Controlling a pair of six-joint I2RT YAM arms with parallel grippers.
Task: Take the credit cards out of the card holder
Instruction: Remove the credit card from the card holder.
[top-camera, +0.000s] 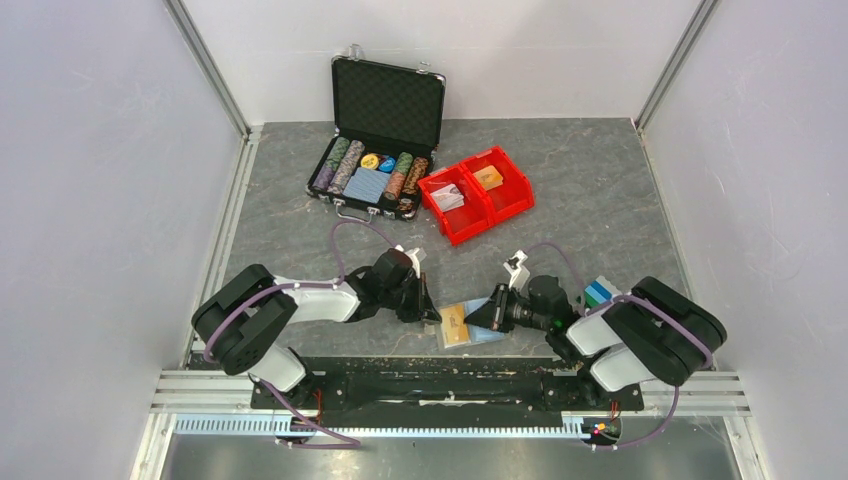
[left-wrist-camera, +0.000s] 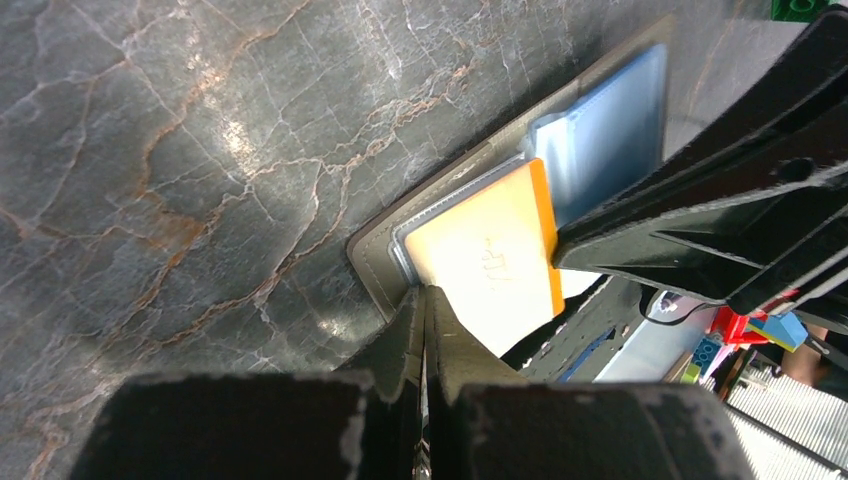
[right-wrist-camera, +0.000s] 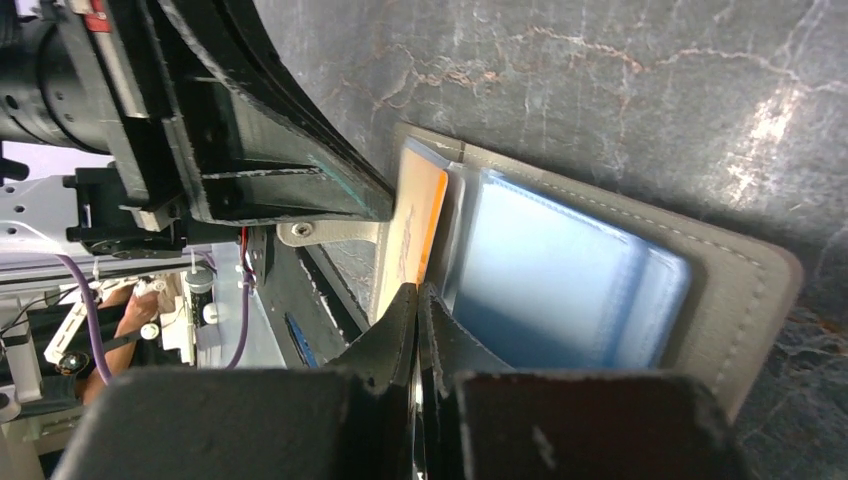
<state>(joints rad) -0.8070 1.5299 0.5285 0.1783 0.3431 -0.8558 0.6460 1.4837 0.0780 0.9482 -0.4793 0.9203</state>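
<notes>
Because the orange credit card (left-wrist-camera: 490, 265) looks thin, stiff and slick in the card holder (right-wrist-camera: 740, 300), pinch its bare edge, where left fingers (left-wrist-camera: 400, 345) and right fingers (right-wrist-camera: 395, 330) sit pressed together.

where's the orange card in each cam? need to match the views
Top external: orange card low centre, in the left half of the open card holder.
Left wrist: centre-right, slanted, in a clear sleeve.
Right wrist: centre-left, seen at a steep angle.
Shared landmark: the holder's light blue panel, right beside the card in all three.
</notes>
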